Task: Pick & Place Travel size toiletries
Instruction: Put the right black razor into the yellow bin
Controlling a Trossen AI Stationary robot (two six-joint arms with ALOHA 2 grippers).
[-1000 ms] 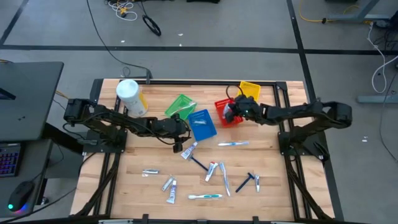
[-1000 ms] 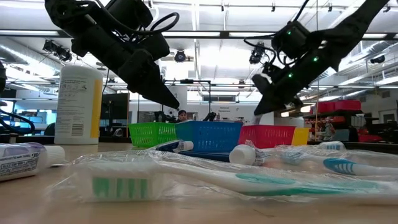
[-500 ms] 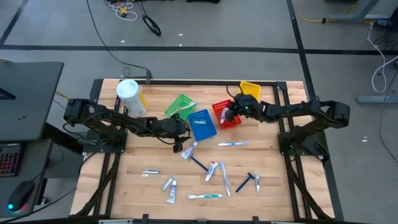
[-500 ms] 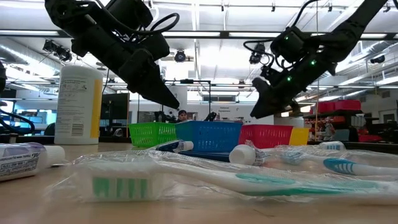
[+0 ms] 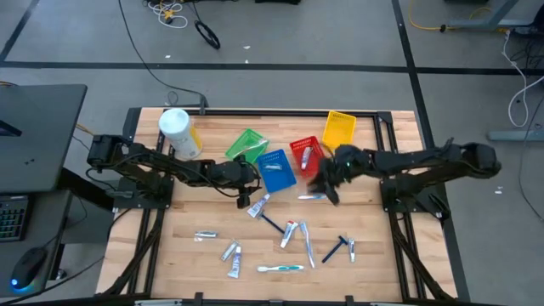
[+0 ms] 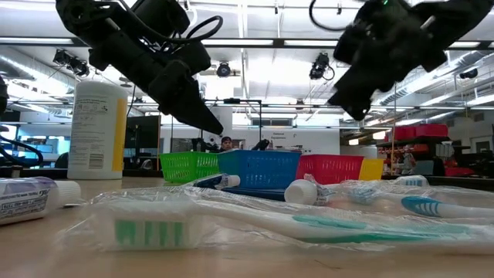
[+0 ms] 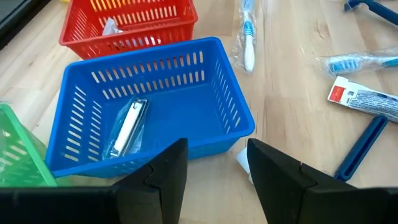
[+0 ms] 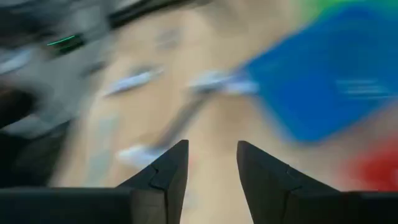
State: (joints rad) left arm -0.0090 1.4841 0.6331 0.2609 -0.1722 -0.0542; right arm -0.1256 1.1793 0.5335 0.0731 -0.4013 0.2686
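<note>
High view: toiletries (image 5: pixel 293 232) lying scattered on the near worktop (image 5: pixel 187 217). Right pincer (image 5: pixel 325 183) hovering with fingers parted, empty, just above a toothbrush (image 5: pixel 313 196). Left pincer (image 5: pixel 248 197) partly open beside the blue basket (image 5: pixel 276 170).

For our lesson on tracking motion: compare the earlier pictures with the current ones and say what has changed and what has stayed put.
The right end effector has swung away from the red basket toward the table's middle, fingers open and empty. The left end effector stays by the blue basket, open. The loose toiletries lie unmoved.
</note>
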